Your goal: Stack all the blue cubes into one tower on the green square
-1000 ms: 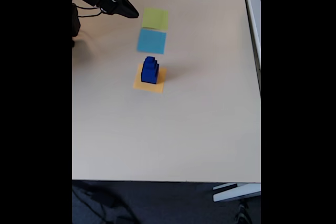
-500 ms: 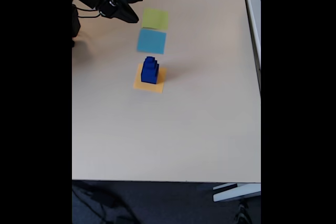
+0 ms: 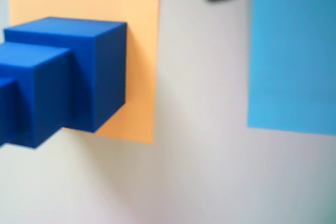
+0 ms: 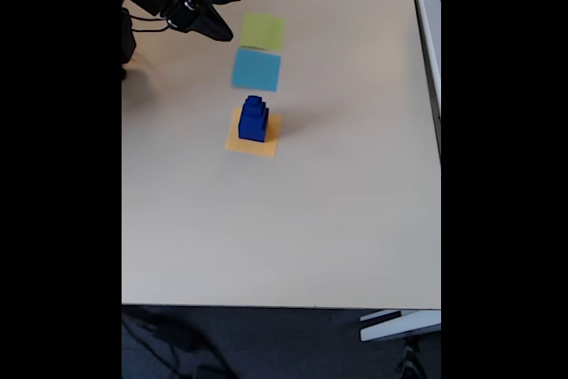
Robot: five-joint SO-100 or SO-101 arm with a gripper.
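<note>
In the wrist view we see the blue cubes (image 3: 63,77) cut off at the left edge, stacked on the orange square (image 3: 139,51) (not the green square (image 4: 263,32)). The gripper (image 4: 222,31) holds nothing; its spread we cannot tell. It has barely shifted since before.

In the fixed view the gripper (image 4: 222,33) has barely moved, only slightly down in the picture, its dark fingers (image 4: 213,26) still close to the green square's left edge.
</note>
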